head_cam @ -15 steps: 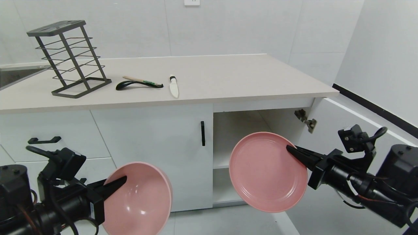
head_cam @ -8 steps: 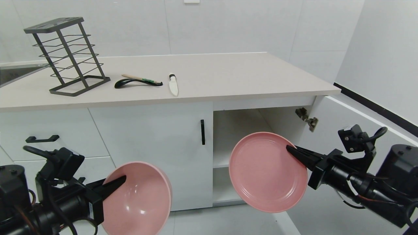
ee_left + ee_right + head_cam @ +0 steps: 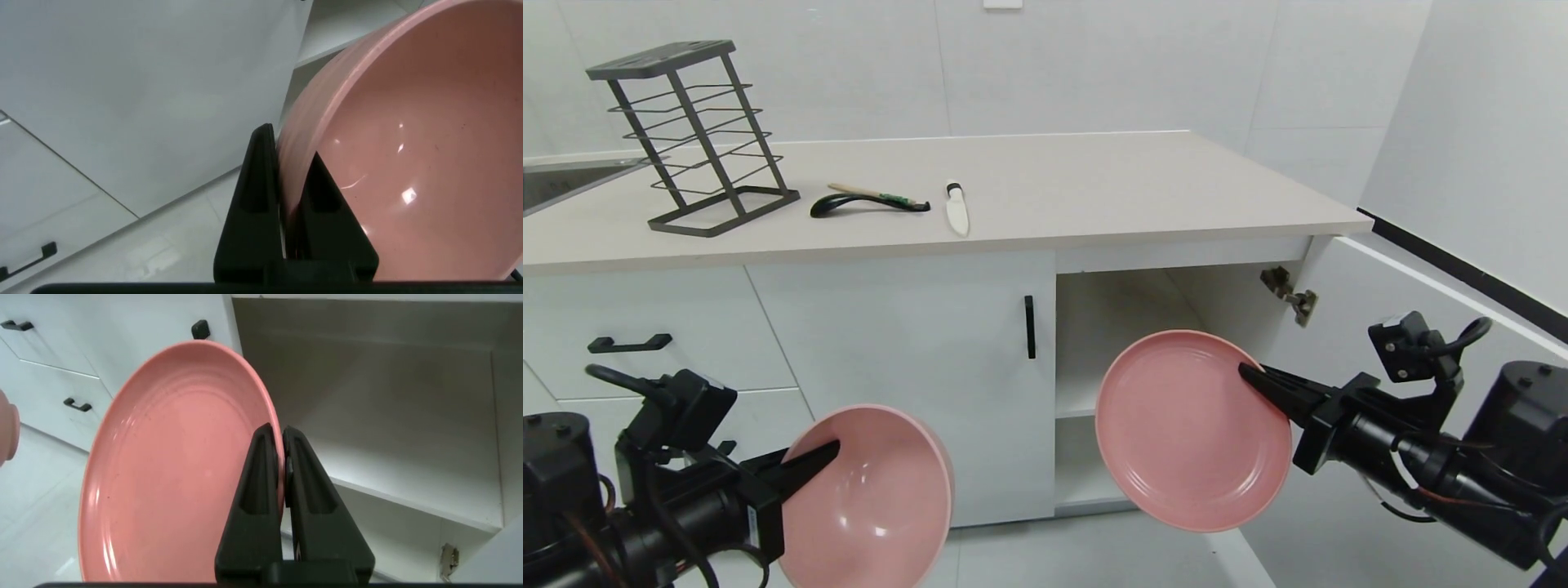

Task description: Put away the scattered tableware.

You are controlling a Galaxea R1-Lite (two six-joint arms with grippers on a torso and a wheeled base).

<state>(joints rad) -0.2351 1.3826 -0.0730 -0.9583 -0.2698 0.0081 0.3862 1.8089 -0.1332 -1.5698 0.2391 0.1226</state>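
Observation:
My left gripper (image 3: 829,452) is shut on the rim of a pink bowl (image 3: 870,498), held on edge low at the left, in front of the closed cabinet door (image 3: 907,367). The left wrist view shows the bowl (image 3: 409,163) pinched at its rim by the gripper (image 3: 288,163). My right gripper (image 3: 1245,371) is shut on the rim of a pink plate (image 3: 1188,433), held upright before the open cabinet (image 3: 1127,327). In the right wrist view the plate (image 3: 172,474) stands in front of the cabinet's shelf (image 3: 392,465), clamped by the gripper (image 3: 282,441).
On the counter (image 3: 1094,188) stand a dark wire rack (image 3: 698,139), a black spoon (image 3: 849,202), chopsticks (image 3: 870,194) and a white knife (image 3: 958,214). The open cabinet door (image 3: 1405,310) swings out to the right. Drawers with black handles (image 3: 629,343) are at the left.
The head view has shifted slightly, with the counter sitting a little lower-to-higher in the picture. Both arms hold their dishes in the same place.

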